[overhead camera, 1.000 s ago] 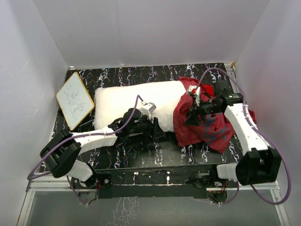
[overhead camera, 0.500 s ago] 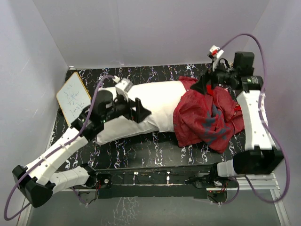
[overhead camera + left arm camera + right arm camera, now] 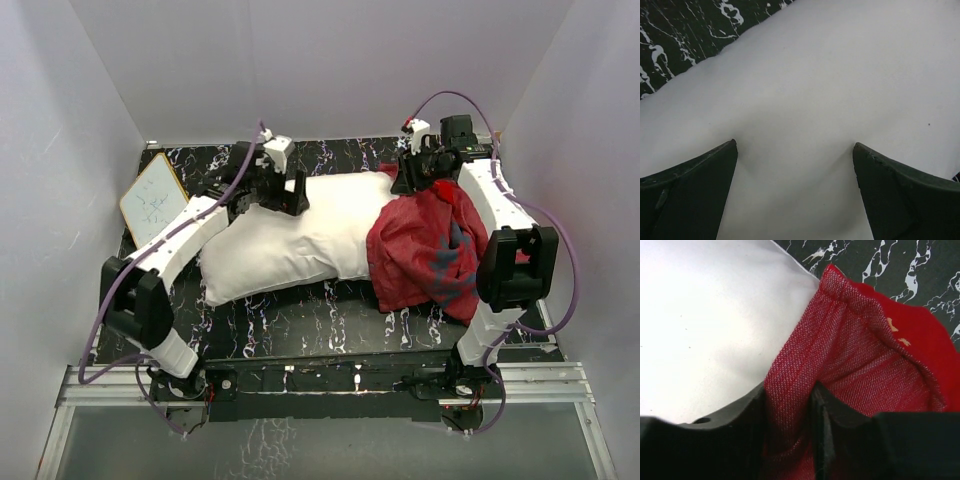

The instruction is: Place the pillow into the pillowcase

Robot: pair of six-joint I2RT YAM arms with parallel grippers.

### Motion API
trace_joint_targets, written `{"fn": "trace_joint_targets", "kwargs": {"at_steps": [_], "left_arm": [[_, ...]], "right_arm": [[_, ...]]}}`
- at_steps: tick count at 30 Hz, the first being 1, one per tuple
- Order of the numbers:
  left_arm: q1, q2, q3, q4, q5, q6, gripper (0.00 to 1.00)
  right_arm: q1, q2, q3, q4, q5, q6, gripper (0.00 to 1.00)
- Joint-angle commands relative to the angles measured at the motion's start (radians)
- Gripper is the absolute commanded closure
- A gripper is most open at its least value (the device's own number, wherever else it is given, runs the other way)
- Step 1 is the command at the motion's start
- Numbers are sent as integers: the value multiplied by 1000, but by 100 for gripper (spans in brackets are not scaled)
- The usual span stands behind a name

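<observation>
TOP: pillow lies mid-table, right end covered by pillowcase; left gripper over its far edge | LEFT WRIST: jaws spread wide on pillow, gripping nothing | RIGHT WRIST: right gripper pinches the pillowcase hem; the fold is thin and a hard tug could slip it free

Bright even light, soft shadows

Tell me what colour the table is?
The table is black with white veins, best in the top view.
</observation>
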State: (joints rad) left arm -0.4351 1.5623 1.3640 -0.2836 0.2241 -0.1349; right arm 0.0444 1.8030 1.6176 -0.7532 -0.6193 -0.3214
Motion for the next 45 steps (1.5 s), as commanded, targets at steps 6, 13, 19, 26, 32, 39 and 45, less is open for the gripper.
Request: {"fn": "trace_joint_targets", "kwargs": {"at_steps": [6, 13, 19, 26, 32, 39, 45], "left_arm": [[-78, 193, 79, -62, 179, 161, 69], [-178, 74, 41, 80, 137, 276, 100], [-238, -104, -122, 323, 147, 409, 100], [-244, -240, -242, 683, 274, 303, 100], [-243, -301, -291, 792, 258, 265, 100], [-243, -343, -256, 817, 268, 287, 100], [-227, -239, -221, 816, 224, 287, 100]], "right_arm": [[75, -27, 125, 21, -183, 1, 92], [167, 49, 302, 74, -314, 129, 92], [196, 21, 318, 143, -464, 204, 92], [235, -100, 210, 254, -231, 239, 90], [230, -72, 138, 181, 100, 135, 86], [239, -142, 167, 205, -170, 110, 92], [320, -206, 152, 361, -395, 273, 92]]}}
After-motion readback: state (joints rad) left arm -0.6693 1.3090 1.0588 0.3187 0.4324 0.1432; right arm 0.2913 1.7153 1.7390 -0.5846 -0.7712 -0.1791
